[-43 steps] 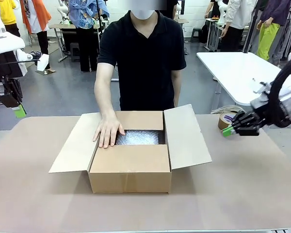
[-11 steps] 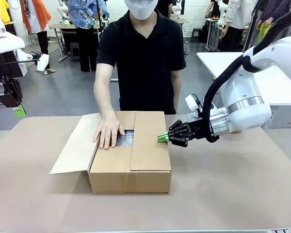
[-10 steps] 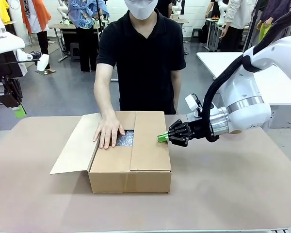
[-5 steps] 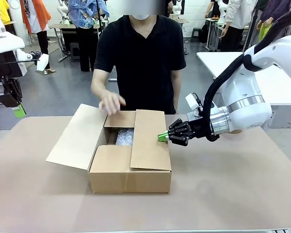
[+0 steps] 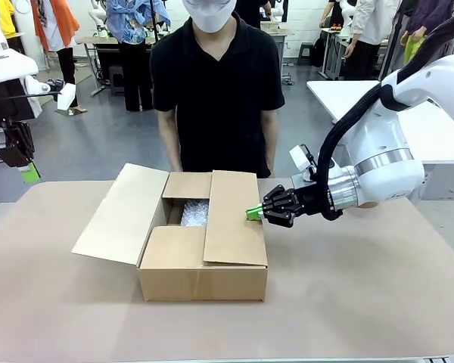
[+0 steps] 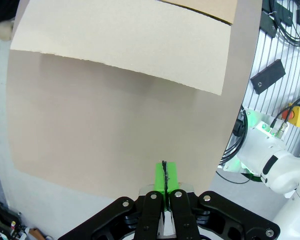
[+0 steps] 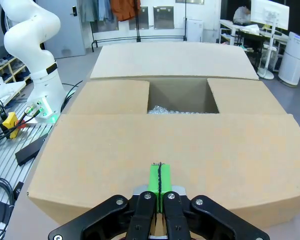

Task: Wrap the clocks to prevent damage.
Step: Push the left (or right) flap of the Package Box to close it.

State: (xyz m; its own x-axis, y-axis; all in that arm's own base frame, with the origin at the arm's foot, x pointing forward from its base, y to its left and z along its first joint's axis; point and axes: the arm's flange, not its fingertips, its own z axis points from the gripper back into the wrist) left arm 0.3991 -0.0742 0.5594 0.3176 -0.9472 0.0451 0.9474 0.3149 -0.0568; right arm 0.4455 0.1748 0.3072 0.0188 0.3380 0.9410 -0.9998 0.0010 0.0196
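Observation:
A cardboard box (image 5: pixel 204 265) stands mid-table. Its right flap (image 5: pixel 233 219) lies folded over the top, and my right gripper (image 5: pixel 253 214) is shut, its green tips resting on that flap's outer edge. In the right wrist view the shut gripper (image 7: pixel 160 180) sits on the flap (image 7: pixel 190 145), with bubble wrap (image 7: pixel 177 109) in the opening beyond. The left flap (image 5: pixel 121 212) stands raised outward. Bubble wrap (image 5: pixel 195 213) shows inside; any clocks are hidden. My left gripper (image 5: pixel 29 173) hangs shut at the far left, off the table's edge. The left wrist view has its pads (image 6: pixel 164 181) together above the table (image 6: pixel 90 130).
A person (image 5: pixel 216 91) stands right behind the box with the arms drawn back from it. The brown table (image 5: pixel 363 287) has bare room in front of the box and to both sides. A white table (image 5: pixel 363 106) stands at the back right.
The person's hand has lifted off the box and drawn back to the body. The left flap rose a little. My right gripper has moved onto the folded right flap.

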